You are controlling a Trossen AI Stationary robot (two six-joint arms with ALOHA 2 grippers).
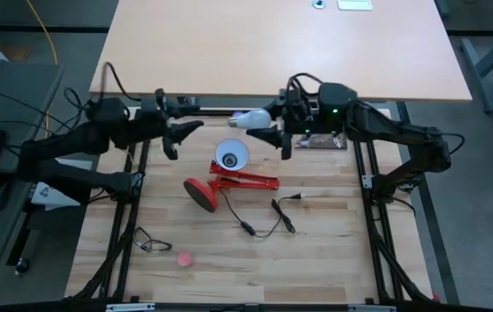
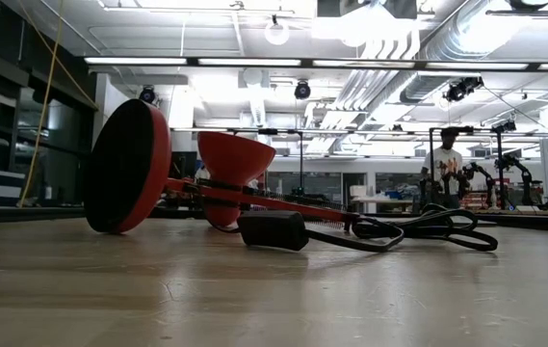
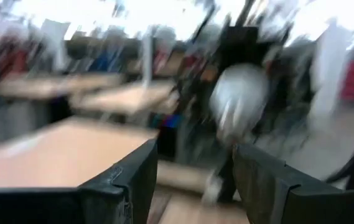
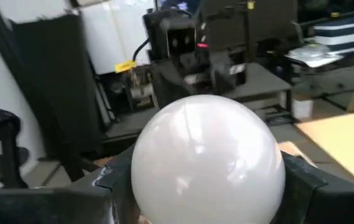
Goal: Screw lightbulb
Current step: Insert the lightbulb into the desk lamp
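Note:
The lightbulb [image 1: 250, 119], frosted white, is held in the air by my right gripper [image 1: 269, 126], above the far middle of the table; its globe fills the right wrist view [image 4: 208, 155]. The red lamp [image 1: 229, 180] lies on its side on the table, resting on its round base's rim [image 2: 129, 178] and its shade [image 1: 231, 154], whose white inside faces up. My left gripper [image 1: 185, 137] is open and empty, left of the bulb and facing it; the bulb shows blurred beyond its fingers [image 3: 242, 99]. Neither gripper shows in the low view. My right gripper pinches the lightbulb between its two fingers [image 4: 105, 186], behind the round globe [image 4: 164, 193]; the globe hides the place of contact and the screw base. The fingers come level from the table's right. The bulb sticks out toward the table's left, lifted clear of table and lamp.
The lamp's black cord and plug [image 1: 272, 212] lie right of its base; the plug shows in the low view [image 2: 274, 229]. A small pink round thing [image 1: 184, 257] and a small black cable [image 1: 146, 241] lie near the front left. A person [image 2: 447, 159] stands far behind the table.

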